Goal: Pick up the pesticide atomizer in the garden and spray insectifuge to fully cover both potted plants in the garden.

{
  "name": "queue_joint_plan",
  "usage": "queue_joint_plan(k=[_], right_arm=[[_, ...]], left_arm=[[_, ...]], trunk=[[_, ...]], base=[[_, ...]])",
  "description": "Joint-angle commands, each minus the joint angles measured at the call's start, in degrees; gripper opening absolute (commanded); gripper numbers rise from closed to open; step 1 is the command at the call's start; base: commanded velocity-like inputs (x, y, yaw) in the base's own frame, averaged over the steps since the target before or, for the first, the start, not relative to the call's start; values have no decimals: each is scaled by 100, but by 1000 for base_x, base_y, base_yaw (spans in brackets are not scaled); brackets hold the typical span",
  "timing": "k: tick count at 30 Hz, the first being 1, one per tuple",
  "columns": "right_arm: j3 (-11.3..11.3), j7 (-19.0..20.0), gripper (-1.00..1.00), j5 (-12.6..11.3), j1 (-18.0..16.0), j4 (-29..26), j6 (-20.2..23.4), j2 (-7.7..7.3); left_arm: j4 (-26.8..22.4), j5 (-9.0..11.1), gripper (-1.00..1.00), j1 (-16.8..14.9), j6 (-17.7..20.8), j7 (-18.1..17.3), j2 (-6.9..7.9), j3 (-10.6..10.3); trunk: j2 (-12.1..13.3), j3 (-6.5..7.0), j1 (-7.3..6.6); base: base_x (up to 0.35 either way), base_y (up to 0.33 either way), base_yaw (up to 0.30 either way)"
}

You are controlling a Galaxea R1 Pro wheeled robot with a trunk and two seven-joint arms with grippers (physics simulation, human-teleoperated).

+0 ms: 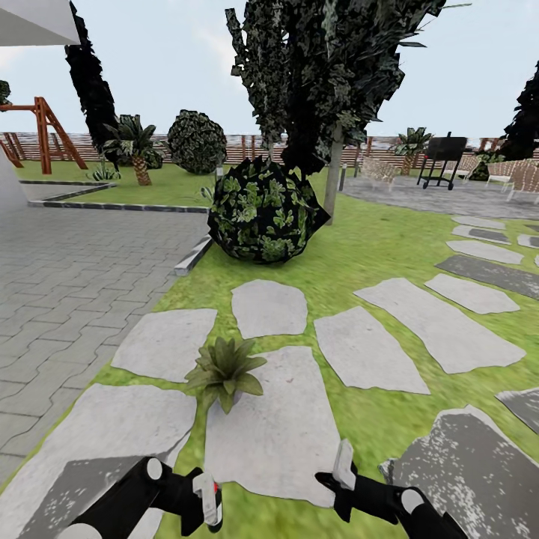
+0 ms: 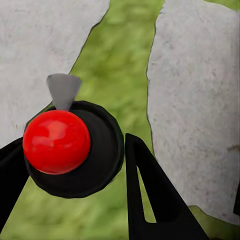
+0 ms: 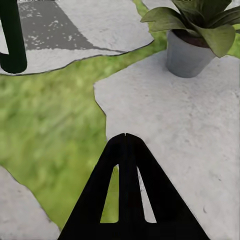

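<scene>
Head view put the left gripper (image 1: 203,500) low at the left, over the lawn (image 1: 374,247) between two stones, with the atomizer (image 2: 102,155) in it. Seen end-on by the left wrist, the atomizer's dark round top sat between the two black fingers (image 2: 150,200), one at each side and close against it, so I judged the grip closed on the bottle. A red ball (image 2: 56,141) and a grey nozzle (image 2: 63,90) crowned it, the nozzle aimed away from the wrist.

It should handle as a light, stiff, smooth plastic bottle (liquid inside may slosh and shift its weight). The slim body is the place to hold, clear of the spray top, and a firm squeeze is safe.

Further right, one plant (image 1: 224,368) stood on the edge of a pale stone (image 1: 277,427), well ahead of both arms. Its grey pot (image 3: 187,55) sat upright, and the nozzle was not yet over it.

At the right, the right gripper (image 1: 340,479) hung over the grass holding nothing I could see; how far its fingers were apart I could not tell
</scene>
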Motion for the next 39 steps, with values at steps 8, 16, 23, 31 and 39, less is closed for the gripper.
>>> queue_joint_plan(k=[8,16,23,31,39], right_arm=[[-31,558,-100,27,-3,-132,-15,80],[804,559,-100,19,-3,-149,-9,303],[844,556,-100,15,-3,-182,-9,317],[844,556,-100,8,-3,-185,-9,371],[844,556,-100,8,-3,-186,-9,428]], left_arm=[[-1,-38,-100,6,61,-1,-73,-17],[-1,-42,-100,7,54,0,-149,-20],[3,-42,-100,11,53,-7,-171,-100],[5,-36,-100,7,54,-9,-275,-380],[-1,-31,-100,0,53,-9,-393,-450]], trunk=[[-2,-5,-1],[-2,-5,-1],[-2,-5,-1],[-2,-5,-1],[-2,-5,-1]], base=[[0,0,0],[0,0,0],[0,0,0],[0,0,0],[0,0,0]])
